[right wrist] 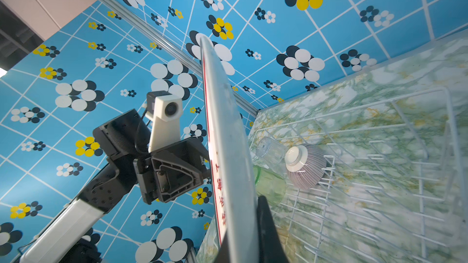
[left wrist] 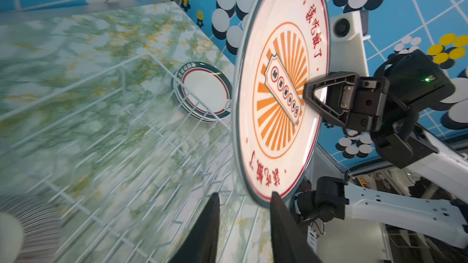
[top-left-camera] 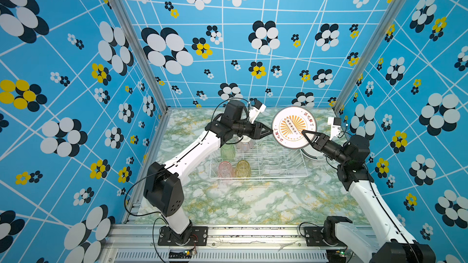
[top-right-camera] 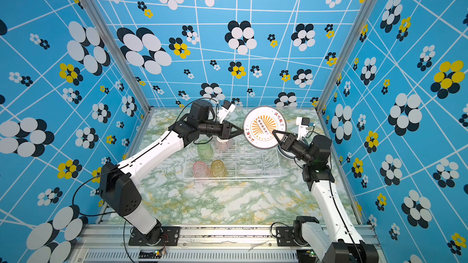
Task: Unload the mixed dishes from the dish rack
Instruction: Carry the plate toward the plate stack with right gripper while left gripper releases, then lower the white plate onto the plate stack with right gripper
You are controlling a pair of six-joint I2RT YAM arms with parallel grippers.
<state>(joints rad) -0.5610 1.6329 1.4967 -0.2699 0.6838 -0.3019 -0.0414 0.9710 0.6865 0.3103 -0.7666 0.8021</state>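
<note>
Handover step: right gripper (top-left-camera: 304,133) clamps the sunburst plate (top-left-camera: 288,120) upright over the dish rack (top-left-camera: 273,159). Left gripper (top-left-camera: 270,131), jaws parted, sits at the plate's opposite rim. Likely next: left backs away, right lowers the plate onto the plate stack (left wrist: 205,92) beneath its wrist.

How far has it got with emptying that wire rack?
Done: a stack of green-rimmed white plates sits on the marble table beside the white wire dish rack. In hand: the right hand grips an orange-sunburst white plate upright above the rack; the left hand is open at its edge. Left: the green tumbler, pink tumbler, amber tumbler, clear tumbler and pink-striped ribbed bowl, all in the rack.
</note>
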